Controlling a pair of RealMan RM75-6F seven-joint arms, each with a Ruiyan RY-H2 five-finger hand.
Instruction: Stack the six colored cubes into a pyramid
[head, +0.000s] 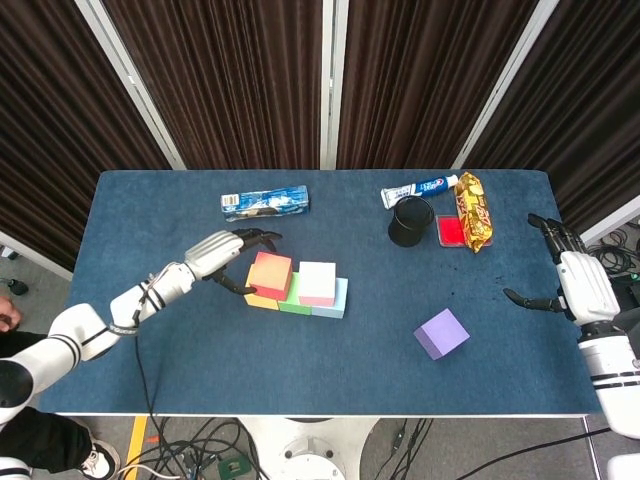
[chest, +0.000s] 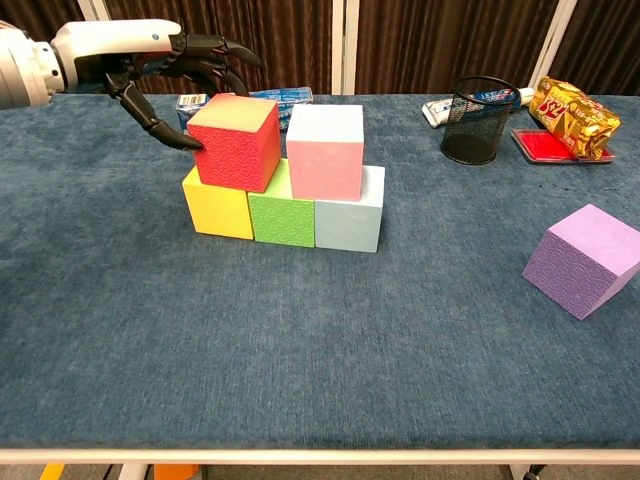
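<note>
The purple cube (head: 441, 333) lies alone on the table (head: 180, 370), well apart from the stack, at about 4 o'clock from it in the head view. The stack comprises a base row of yellow cube (chest: 218, 208), green cube (chest: 282, 214) and pale blue cube (chest: 349, 218), with red cube (chest: 235, 141) and pink cube (chest: 325, 150) above. Judged from this layout, the purple cube is the sixth, for the apex. The right hand (head: 570, 277), fingers spread and empty, is the nearer hand; the cube lies at about 8 o'clock from it. The left hand (head: 222, 252) has curled fingers touching the red cube's left face; whether it grips cannot be told. The chest view shows stack tiers but omits the right hand.
</note>
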